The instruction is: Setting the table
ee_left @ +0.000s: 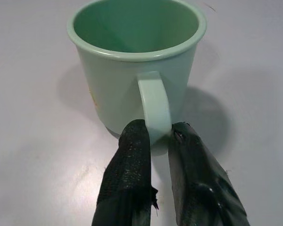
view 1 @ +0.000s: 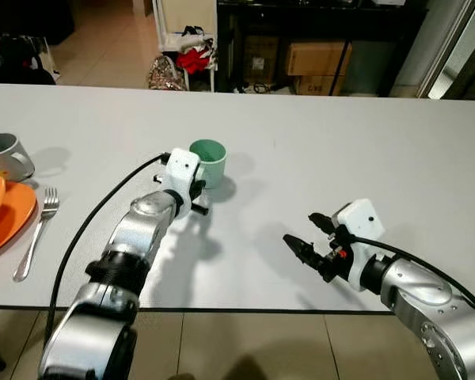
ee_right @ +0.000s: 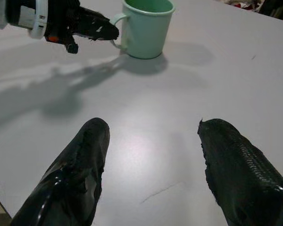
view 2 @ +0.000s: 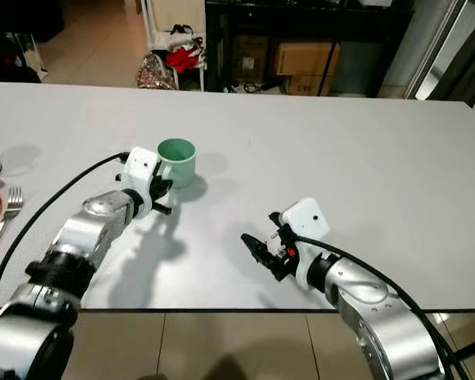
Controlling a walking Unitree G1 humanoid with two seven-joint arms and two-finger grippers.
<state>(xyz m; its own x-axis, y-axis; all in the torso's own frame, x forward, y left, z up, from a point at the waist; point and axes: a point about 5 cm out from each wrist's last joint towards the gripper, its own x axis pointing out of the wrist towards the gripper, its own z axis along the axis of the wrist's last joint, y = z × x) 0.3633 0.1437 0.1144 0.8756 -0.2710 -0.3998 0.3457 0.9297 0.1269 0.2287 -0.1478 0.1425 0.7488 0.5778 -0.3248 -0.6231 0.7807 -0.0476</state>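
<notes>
Left hand [ee_left: 155, 141] pinches green mug [ee_left: 137, 61] handle, upright on table [view 1: 340, 134].

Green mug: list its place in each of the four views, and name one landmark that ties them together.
Left eye view: green mug, centre-left on the table, past the left gripper.
Right eye view: the mug, left of centre.
Left wrist view: upper middle, handle pinched between the fingers.
Right wrist view: top centre.
Shared landmark: the mug's handle, held by the left gripper.
</notes>
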